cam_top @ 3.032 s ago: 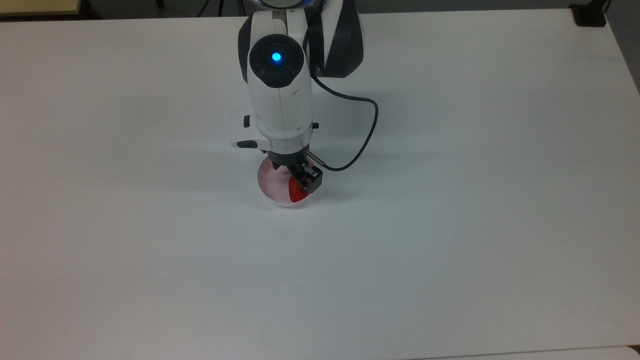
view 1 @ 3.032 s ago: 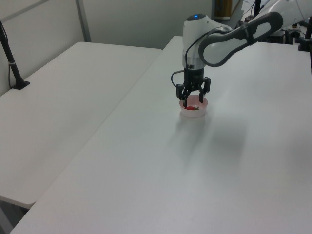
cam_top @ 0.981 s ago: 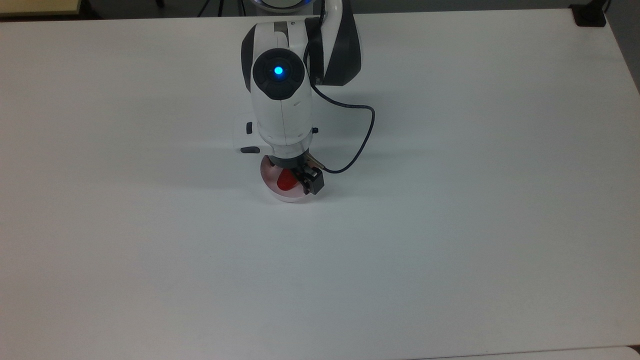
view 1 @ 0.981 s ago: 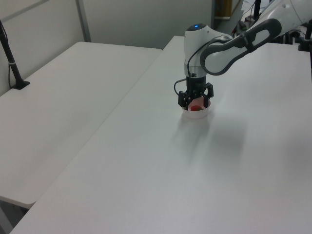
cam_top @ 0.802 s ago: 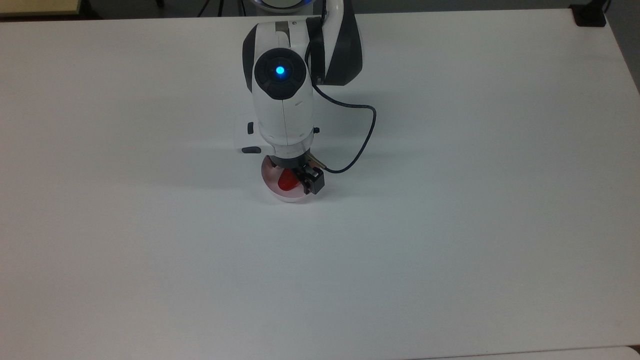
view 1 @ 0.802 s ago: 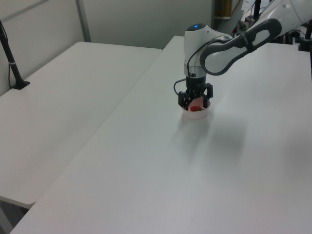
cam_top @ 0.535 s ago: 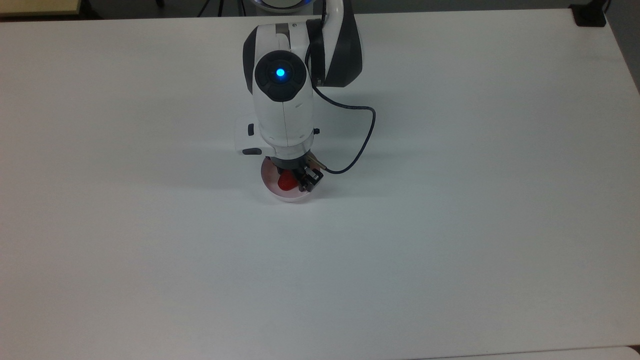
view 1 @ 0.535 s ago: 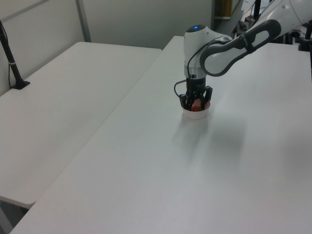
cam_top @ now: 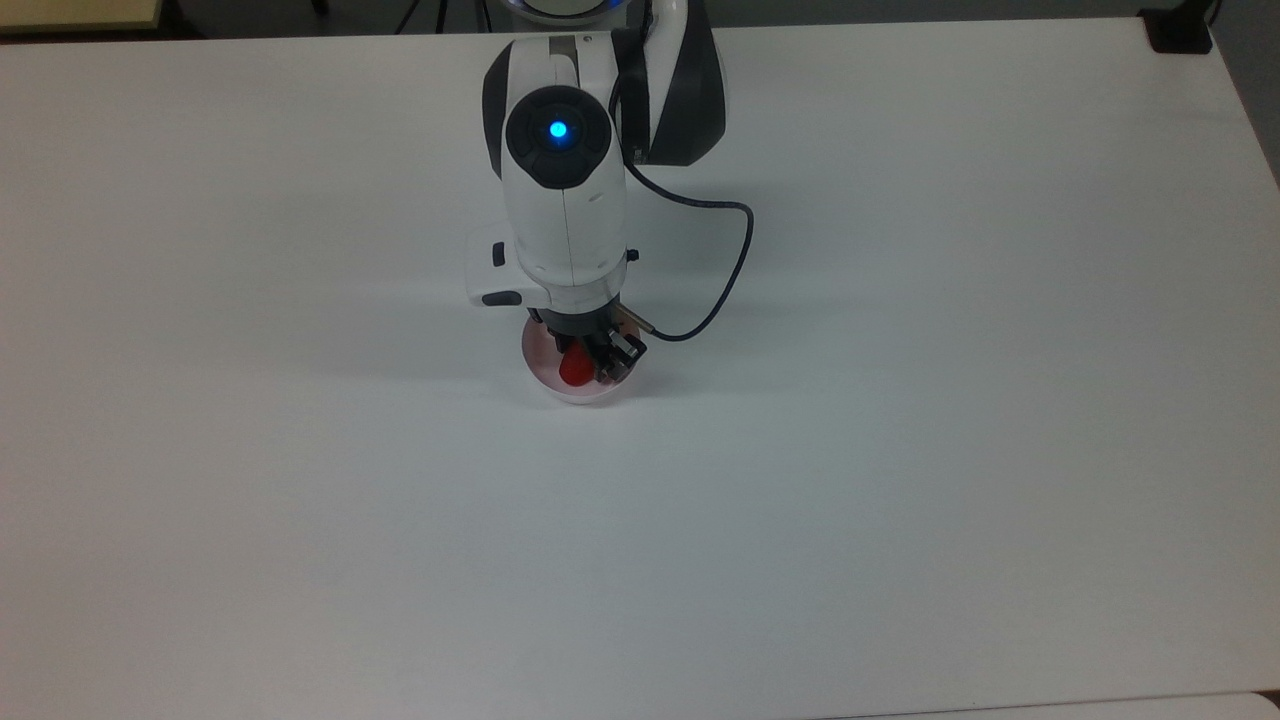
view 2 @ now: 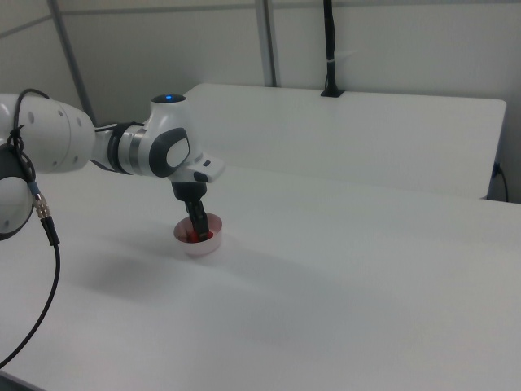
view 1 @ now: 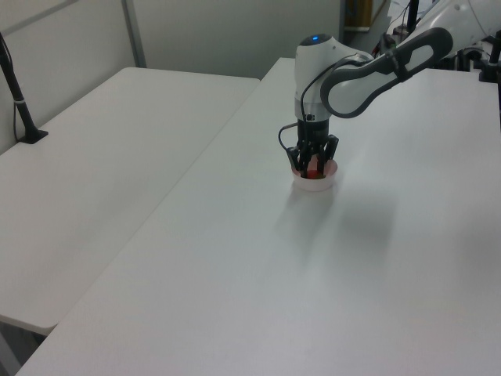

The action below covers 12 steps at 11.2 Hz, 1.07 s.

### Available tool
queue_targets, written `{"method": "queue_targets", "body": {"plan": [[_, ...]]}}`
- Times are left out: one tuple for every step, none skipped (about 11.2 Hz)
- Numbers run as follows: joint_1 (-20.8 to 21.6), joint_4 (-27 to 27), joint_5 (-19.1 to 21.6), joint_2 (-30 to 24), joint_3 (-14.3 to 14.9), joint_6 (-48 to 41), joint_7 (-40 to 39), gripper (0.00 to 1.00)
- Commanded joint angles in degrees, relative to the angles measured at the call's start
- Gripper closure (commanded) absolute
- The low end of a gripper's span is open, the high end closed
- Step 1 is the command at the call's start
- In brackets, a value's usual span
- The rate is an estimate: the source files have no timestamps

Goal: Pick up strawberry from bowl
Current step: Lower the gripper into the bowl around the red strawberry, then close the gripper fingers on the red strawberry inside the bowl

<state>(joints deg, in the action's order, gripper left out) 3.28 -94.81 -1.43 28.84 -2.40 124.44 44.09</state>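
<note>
So the gripper [view 1: 312,166] is down inside the pink bowl [cam_top: 548,385] on the white table [cam_top: 900,450], fingers [cam_top: 609,362] half open and opening at the red strawberry [cam_top: 574,367], which sits in the bowl.

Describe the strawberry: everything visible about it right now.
The strawberry is small, bright red and smooth, like a plastic toy. It sits inside the pale pink bowl on the white table, with the gripper lowered over it and the jaws half open and opening. In the top view its red body shows toward the bowl's middle; in the left view red shows between the black fingers. Its stem end is hidden by the gripper.
</note>
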Motion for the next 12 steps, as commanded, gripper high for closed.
{"method": "queue_targets", "body": {"plan": [[0.32,0.32,-0.24,-2.56,0.29,-2.69,-2.16,0.50],[0.41,0.50,-0.24,-2.48,0.29,-3.75,-3.30,0.50],[0.67,0.33,-0.24,-2.13,0.29,-3.85,-3.40,0.39],[0.94,0.07,-0.24,-1.86,0.29,-3.85,-3.40,0.30],[1.11,-0.11,-0.24,-1.69,0.29,-3.76,-3.31,0.20],[1.11,-0.28,-0.24,-1.51,0.29,-3.50,-3.31,0.19],[1.11,-0.37,-0.33,-1.07,0.29,-3.41,-3.40,0.19],[1.64,-0.89,-0.59,-1.07,0.20,-3.41,-3.31,0.24],[2.08,-1.60,-1.12,-1.07,0.20,-3.32,-3.40,0.33],[1.99,-1.78,-1.38,-1.07,0.20,-3.32,-3.40,0.44],[1.82,-1.78,-1.39,-1.07,0.29,-3.32,-3.57,0.49],[1.64,-1.60,-1.39,-1.16,0.20,-3.32,-3.66,0.51]]}}
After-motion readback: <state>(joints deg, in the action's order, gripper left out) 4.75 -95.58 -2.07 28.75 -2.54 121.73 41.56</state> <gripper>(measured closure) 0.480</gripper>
